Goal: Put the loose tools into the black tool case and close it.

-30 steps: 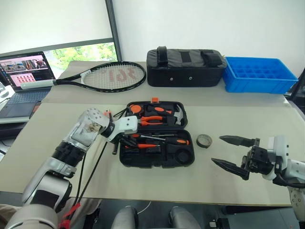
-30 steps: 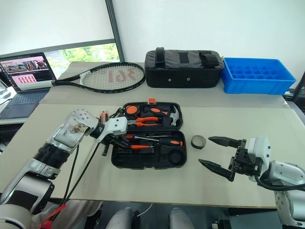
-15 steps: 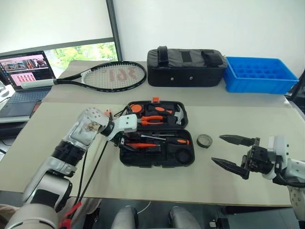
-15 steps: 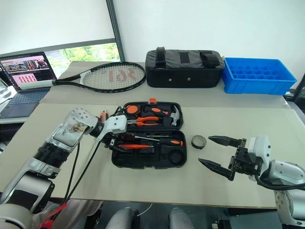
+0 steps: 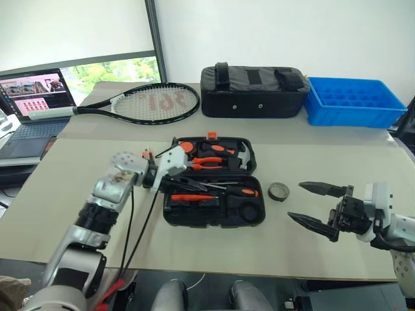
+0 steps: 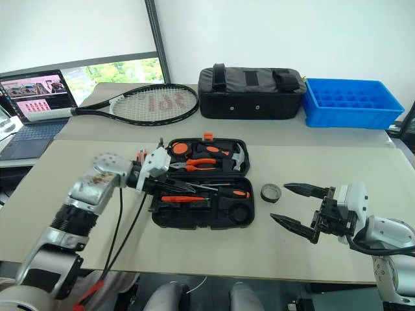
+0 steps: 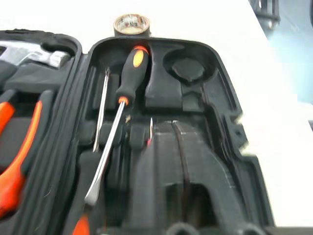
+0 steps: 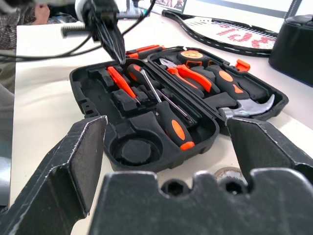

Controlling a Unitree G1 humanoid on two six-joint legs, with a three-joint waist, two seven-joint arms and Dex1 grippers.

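Your black tool case [image 5: 214, 181] lies open and flat on the surface [image 5: 214, 249] in front of you, orange latch [image 5: 211, 136] on its far edge, the two halves side by side from far to near. The far half holds orange-handled pliers [image 5: 207, 162] and a hammer [image 5: 241, 158]; the near half holds a long screwdriver [image 7: 122, 105] with a black and orange handle lying across its slots, a thin bare shaft [image 7: 100, 110] beside it, and another orange-handled tool [image 5: 189, 197] closer to the case's left end. The small dark tape roll [image 5: 278, 190] sits on the surface just beside the case's right end, outside it. Your left gripper [image 5: 188, 183] is over the left end of the near half, its fingers pressed together into one narrow point with nothing visibly between them; from the right wrist view that point [image 8: 117, 51] hangs just above the orange tool. Your right gripper [image 5: 311, 205] hovers to the right of the tape roll, spread wide and empty, pointing toward the case. Beyond the case lie a tennis racket [image 5: 146, 103], a black fabric bag [image 5: 253, 91] and a blue tray [image 5: 353, 100], with a laptop [image 5: 32, 103] at the far left.
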